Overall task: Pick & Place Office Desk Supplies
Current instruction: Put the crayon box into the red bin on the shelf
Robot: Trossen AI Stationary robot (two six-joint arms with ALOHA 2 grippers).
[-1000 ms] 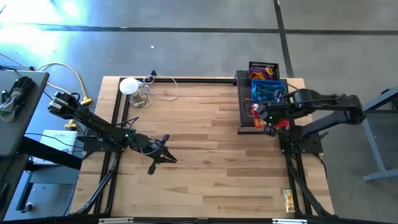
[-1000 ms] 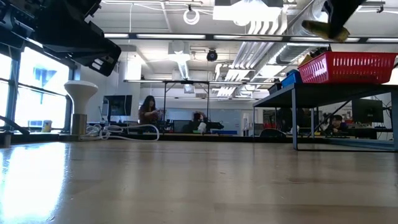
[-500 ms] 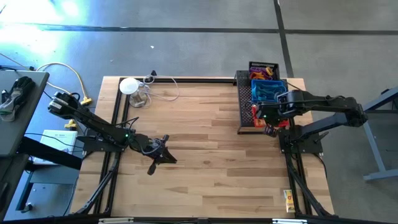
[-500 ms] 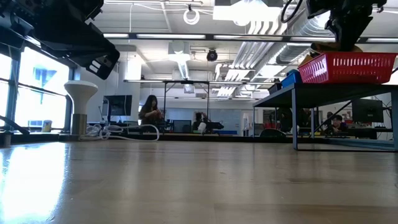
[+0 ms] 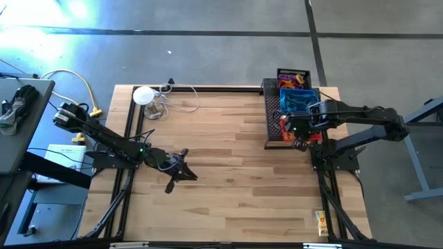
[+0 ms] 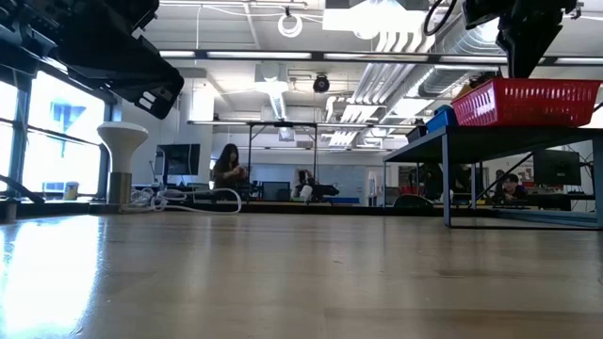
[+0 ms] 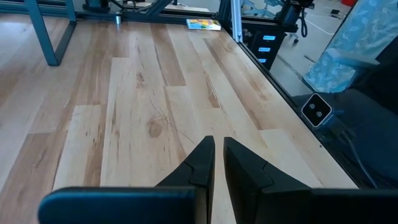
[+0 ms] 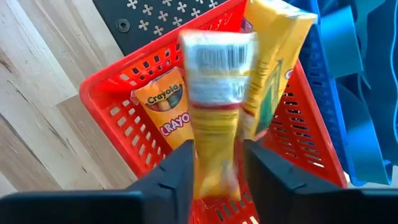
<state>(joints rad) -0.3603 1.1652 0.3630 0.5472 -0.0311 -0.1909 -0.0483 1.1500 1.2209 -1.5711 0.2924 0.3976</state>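
The right end effector (image 8: 217,168) is opening and letting go of a yellow crayon box (image 8: 214,106), one dark finger on each side of its lower part, directly over the red basket (image 8: 124,93). In the right wrist view the box's long axis runs straight out from between the fingers, its far end carrying a white barcode label, though that end is blurred. A second yellow crayon box (image 8: 273,62) leans tilted against the basket's wall just beside it, and a Crayola box (image 8: 168,109) lies inside the basket under the one being let go. The blue basket (image 8: 348,87) touches the red one on its far side. From above, the right end effector (image 5: 299,127) sits over the red basket (image 5: 286,130) on the black mesh tray (image 5: 272,111) at the surface's (image 5: 221,173) right edge, with the blue basket (image 5: 297,99) and a black basket (image 5: 293,74) farther back. The left end effector (image 7: 217,152) hangs over bare wood near the left side, fingers almost together with a narrow slit between them, holding nothing.
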